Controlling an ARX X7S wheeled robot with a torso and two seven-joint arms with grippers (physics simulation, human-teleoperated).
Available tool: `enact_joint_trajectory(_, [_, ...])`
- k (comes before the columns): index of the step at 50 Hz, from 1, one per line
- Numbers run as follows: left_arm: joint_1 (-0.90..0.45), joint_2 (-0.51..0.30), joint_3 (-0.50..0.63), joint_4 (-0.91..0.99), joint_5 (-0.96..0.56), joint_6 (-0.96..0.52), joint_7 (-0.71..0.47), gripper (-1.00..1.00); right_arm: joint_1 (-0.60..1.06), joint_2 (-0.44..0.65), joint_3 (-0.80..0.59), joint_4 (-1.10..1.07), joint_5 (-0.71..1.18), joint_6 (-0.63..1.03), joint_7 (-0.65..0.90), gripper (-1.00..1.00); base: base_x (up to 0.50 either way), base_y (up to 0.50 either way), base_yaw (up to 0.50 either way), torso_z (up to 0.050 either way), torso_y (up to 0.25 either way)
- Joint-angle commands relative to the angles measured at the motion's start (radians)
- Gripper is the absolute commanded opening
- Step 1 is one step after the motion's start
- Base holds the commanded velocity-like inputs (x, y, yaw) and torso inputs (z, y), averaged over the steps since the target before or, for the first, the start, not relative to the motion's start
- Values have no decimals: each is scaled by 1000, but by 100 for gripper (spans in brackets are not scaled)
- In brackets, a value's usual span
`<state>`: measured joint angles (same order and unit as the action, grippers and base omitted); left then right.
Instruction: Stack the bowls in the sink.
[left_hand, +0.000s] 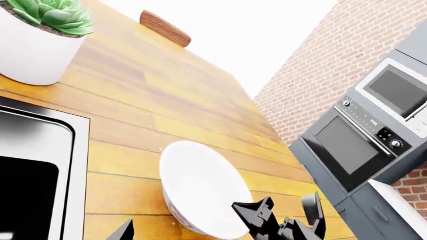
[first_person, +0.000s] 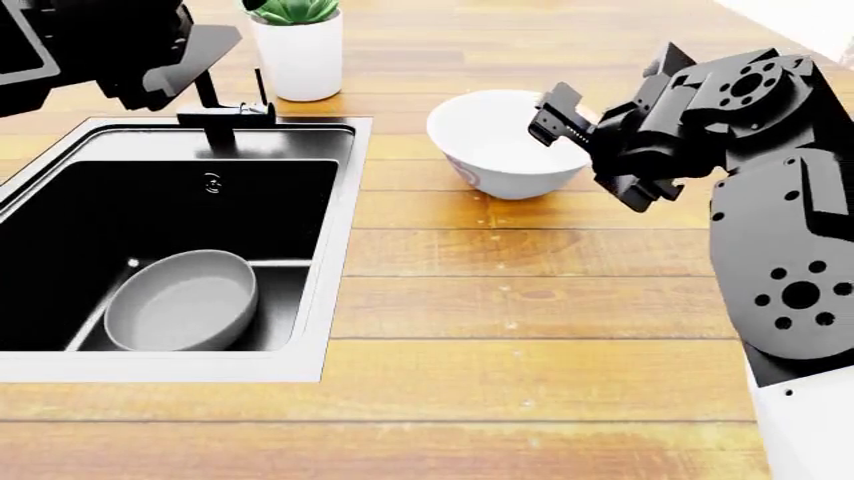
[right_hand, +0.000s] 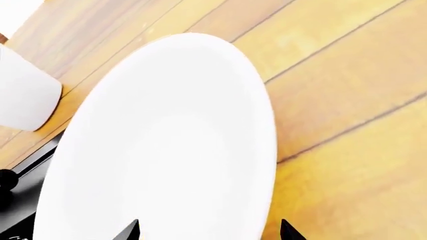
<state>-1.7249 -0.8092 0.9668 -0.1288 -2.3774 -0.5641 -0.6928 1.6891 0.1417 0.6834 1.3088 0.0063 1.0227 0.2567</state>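
Worktop of warm yellow-brown wooden planks ran wide and bare in front of the robot, with a long free stretch between the rectangular black sink with its brushed steel rim and the right arm. Inside that basin the wide matte grey bowl lay at the near end, its rim just beside the basin's right wall. The black angular faucet stood at the far edge of the sink, and the white cylindrical pot holding a green succulent sat on the wood just beyond it.

The smaller glossy white bowl stood tipped to the right on the planks, near the sink's right rim but apart from it (a pink-red mark showed on its near side). The right gripper hung over the bowl's right edge; in the right wrist view two black fingertips were spread apart on either side of the bowl's rim, holding nothing that could be seen. The left gripper was up by the faucet, and whether its jaws were parted or closed could not be told.
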Motion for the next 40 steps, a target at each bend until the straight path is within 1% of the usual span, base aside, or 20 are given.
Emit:
enact_joint_trajectory(1, [8,-4,-4,6,2,6,-2,100,-29,-15,20,0,-8,-13,25,100,0,0,0,0,0])
enact_joint_trajectory(10, [14,-10,-6,9,5,8,-2,100,-48,-20,13,0,-7,-12,26,100,0,0,0,0,0])
enact_joint_trajectory(11, [14,-11,-6,9,5,9,-3,100,-49,-20,12,0,-7,-11,25,-100,0,0,0,0,0])
enact_joint_trajectory(25, [7,-10,-9,6,7,4,-7,100,-35,-17,7,0,-5,-12,19,-100,0,0,0,0,0])
enact_joint_trajectory(40, [5,-5,-14,4,9,4,-4,100,60,-24,-2,0,-3,5,-43,-100,0,0,0,0,0])
